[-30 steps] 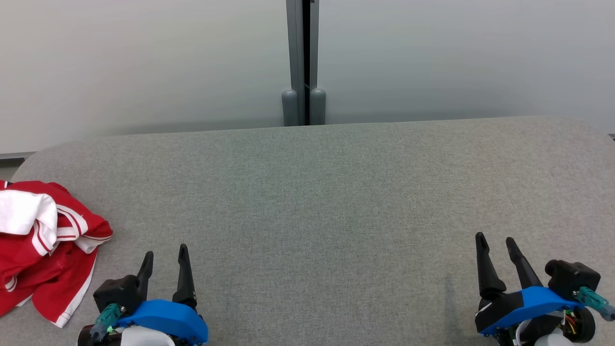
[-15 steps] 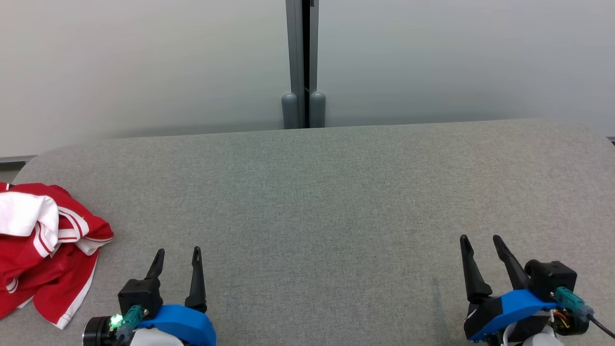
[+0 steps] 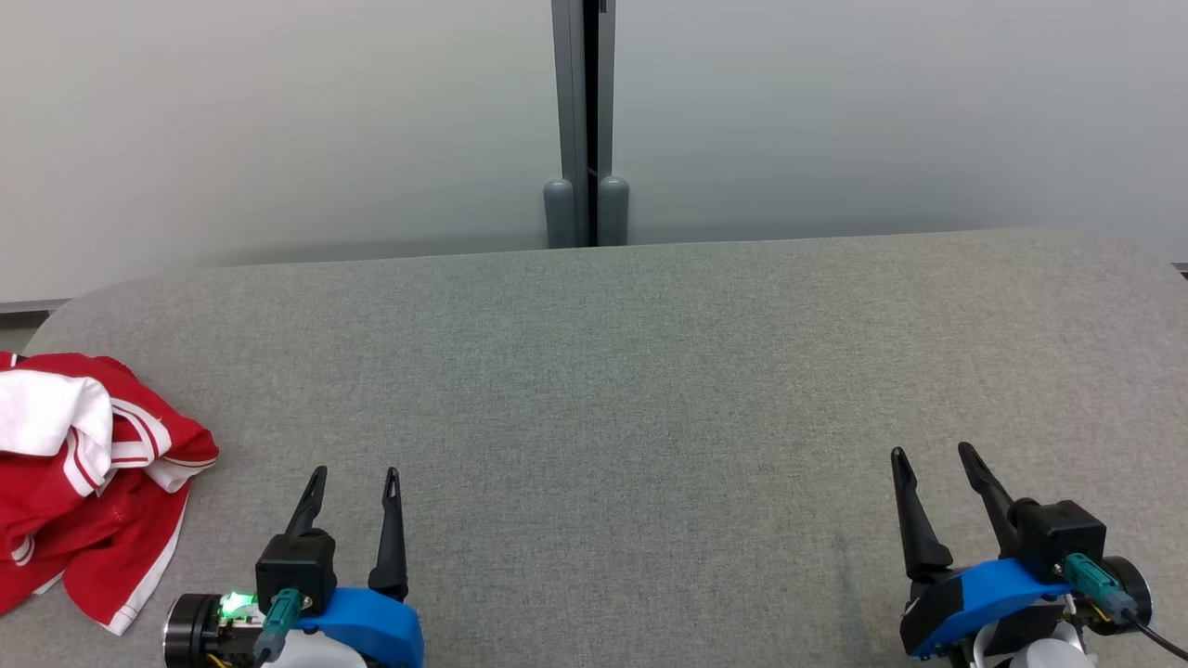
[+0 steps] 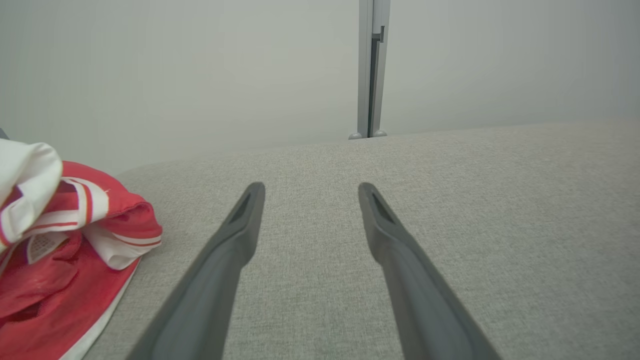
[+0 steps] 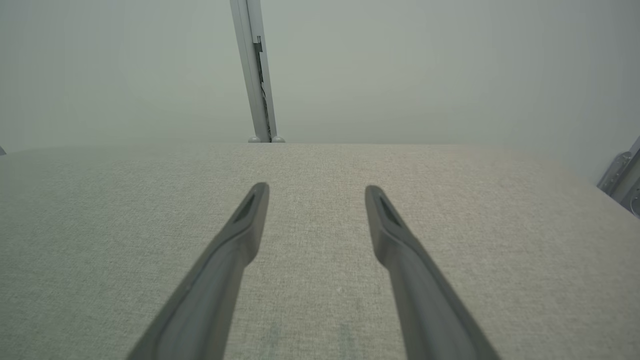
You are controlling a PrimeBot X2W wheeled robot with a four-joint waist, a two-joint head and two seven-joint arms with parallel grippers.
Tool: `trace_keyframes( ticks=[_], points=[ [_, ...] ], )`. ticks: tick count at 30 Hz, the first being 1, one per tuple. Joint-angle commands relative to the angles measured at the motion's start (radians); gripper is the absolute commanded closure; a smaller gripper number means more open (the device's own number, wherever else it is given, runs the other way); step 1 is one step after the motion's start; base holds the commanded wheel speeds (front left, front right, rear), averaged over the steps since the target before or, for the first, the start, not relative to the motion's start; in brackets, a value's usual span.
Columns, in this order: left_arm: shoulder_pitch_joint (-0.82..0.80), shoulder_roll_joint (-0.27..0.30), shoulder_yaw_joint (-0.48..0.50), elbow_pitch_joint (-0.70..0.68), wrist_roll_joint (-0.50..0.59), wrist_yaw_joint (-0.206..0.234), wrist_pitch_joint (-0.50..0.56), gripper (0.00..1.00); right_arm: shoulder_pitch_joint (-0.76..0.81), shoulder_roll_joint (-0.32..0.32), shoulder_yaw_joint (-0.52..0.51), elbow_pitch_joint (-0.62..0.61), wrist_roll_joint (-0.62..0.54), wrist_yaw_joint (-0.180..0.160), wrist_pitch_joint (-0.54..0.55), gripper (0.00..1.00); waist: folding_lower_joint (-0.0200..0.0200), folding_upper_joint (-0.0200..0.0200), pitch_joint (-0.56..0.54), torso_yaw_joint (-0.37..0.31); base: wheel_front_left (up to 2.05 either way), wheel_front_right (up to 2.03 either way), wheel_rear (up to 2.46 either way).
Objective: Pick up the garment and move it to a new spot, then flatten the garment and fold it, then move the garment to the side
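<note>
Garment (image 3: 88, 482) and grippers are apart, nothing touching the cloth. The left gripper (image 3: 356, 471) has its two dark fingers spread, with bare grey fabric showing between them and nothing held. A small green light (image 3: 237, 605) glows on its wrist, just behind the fingers. Off to this gripper's outer left, near but not touching, the garment lies crumpled. It is a red jersey with white stripes and a white section bunched on top. Its nearest fold, a striped hem or cuff, points toward the left finger. In the left wrist view the heap sits beside the left finger, partly cut by the frame edge.

The right gripper (image 3: 931, 450) is well away on the opposite side, fingers likewise spread and empty, angled slightly inward. The garment is far from it, beyond the left gripper.

Both grippers sit low over the near edge of a padded grey table (image 3: 603, 371) with rounded corners. I cannot tell whether their tips touch it. Ahead of the fingers, past the table's far edge, a grey post (image 3: 586, 111) rises between two pale wall panels (image 3: 278, 121).
</note>
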Motion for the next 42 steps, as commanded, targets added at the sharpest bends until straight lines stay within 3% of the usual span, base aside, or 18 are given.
trace_keyframes(
  ticks=[1,14,21,42],
  points=[
    [-0.018,0.002,-0.002,0.000,0.015,0.004,-0.008,0.00,-0.012,-0.004,-0.003,0.001,-0.019,0.000,-0.008,0.00,0.0000,-0.0001,0.001,0.001,0.00,0.00,0.00],
    [-0.003,-0.013,0.000,0.003,0.092,0.018,-0.031,0.00,-0.011,-0.005,-0.019,0.015,-0.100,0.000,-0.031,0.00,0.0000,-0.0001,0.008,0.005,0.00,0.00,0.00],
    [-0.005,-0.017,0.018,0.005,0.083,0.017,-0.030,0.00,-0.012,-0.005,-0.006,0.011,-0.086,0.000,-0.030,0.00,0.0000,-0.0001,0.013,0.040,0.00,0.00,0.00],
    [0.034,-0.026,0.095,-0.004,0.067,0.022,-0.030,0.00,-0.017,-0.005,0.060,0.015,-0.064,0.000,-0.029,0.00,0.0000,-0.0001,0.038,0.375,0.00,0.00,0.00]
  ],
)
